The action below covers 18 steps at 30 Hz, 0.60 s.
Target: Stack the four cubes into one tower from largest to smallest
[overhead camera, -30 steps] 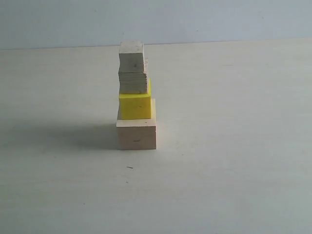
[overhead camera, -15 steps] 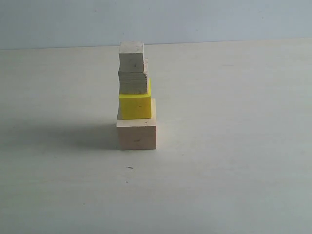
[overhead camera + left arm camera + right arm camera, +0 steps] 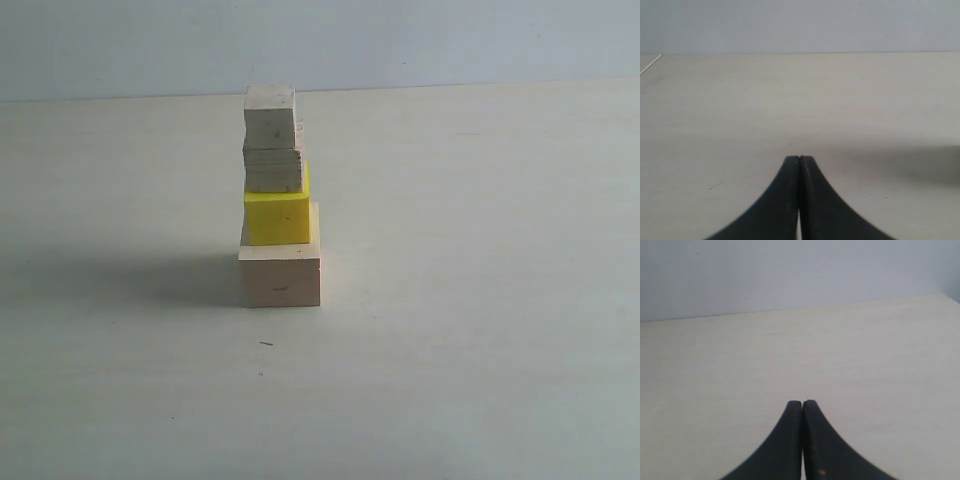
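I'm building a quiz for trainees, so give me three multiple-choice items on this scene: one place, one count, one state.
1. Where is the yellow cube? A) directly on the large pale cube B) topmost C) lying apart
2. How many cubes form the tower? A) three B) four C) five
3. The left gripper is: A) open B) shut, empty C) shut on a cube
Answers: 1A, yellow sits on it; 2B, four are stacked; 3B, its jaws meet with nothing between.

No visible change vs earlier pics; tower [image 3: 278, 215] hasn't shifted, exterior view identical
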Each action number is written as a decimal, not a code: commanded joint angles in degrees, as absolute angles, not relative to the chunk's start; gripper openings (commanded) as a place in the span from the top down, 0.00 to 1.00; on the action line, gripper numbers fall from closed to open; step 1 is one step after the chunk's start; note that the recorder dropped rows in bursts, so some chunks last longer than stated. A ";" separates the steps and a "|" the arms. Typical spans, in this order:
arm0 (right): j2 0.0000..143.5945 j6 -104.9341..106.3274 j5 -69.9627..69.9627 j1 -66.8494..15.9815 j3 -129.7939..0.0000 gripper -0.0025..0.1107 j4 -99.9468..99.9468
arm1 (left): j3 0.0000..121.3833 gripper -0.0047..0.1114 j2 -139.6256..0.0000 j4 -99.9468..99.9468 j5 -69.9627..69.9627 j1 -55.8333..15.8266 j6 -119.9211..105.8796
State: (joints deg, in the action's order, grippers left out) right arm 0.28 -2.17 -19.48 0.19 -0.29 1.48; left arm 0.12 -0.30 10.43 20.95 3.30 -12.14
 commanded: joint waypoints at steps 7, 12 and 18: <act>0.00 -1.60 -19.40 0.48 0.00 0.98 1.52 | 0.00 0.96 0.00 10.74 20.69 3.39 -12.16; 0.00 -1.72 -19.40 0.48 0.00 0.98 1.52 | 0.00 0.96 0.00 10.74 20.69 3.39 -12.16; 0.00 -1.60 -19.40 0.48 0.00 0.98 1.52 | 0.00 0.96 0.00 10.74 20.69 3.39 -12.16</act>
